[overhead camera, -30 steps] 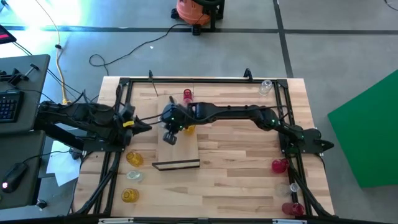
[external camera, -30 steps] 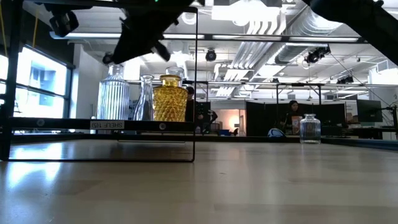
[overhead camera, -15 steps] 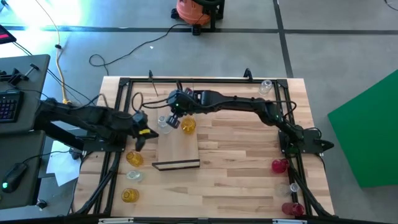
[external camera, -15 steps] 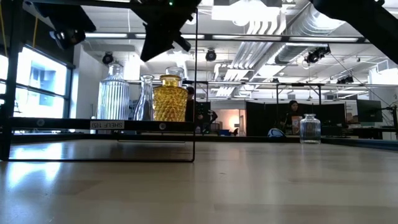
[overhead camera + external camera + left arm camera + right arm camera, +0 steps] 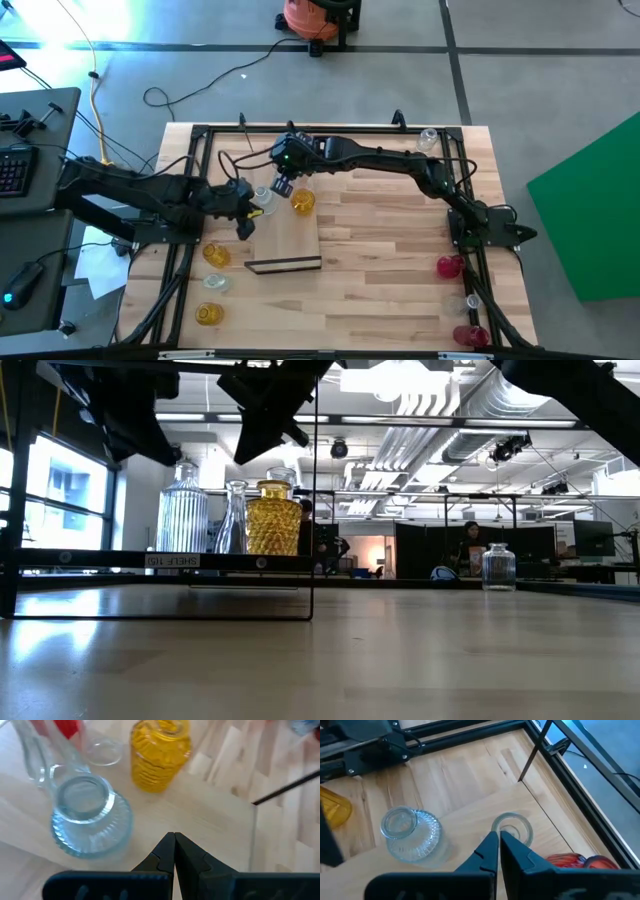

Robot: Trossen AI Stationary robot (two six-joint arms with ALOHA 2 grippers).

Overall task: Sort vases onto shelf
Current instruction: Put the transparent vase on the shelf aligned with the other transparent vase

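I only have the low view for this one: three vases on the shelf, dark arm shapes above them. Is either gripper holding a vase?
Observer: No. The left wrist view shows the left gripper shut on nothing, above the shelf near the ribbed clear vase.
Operator: And the right one?
Observer: The right gripper is shut and empty too, with a small clear vase just ahead of it.
Operator: Any red vase near there? I see none.
Observer: Yes, a red vase stands close beside that small clear vase.
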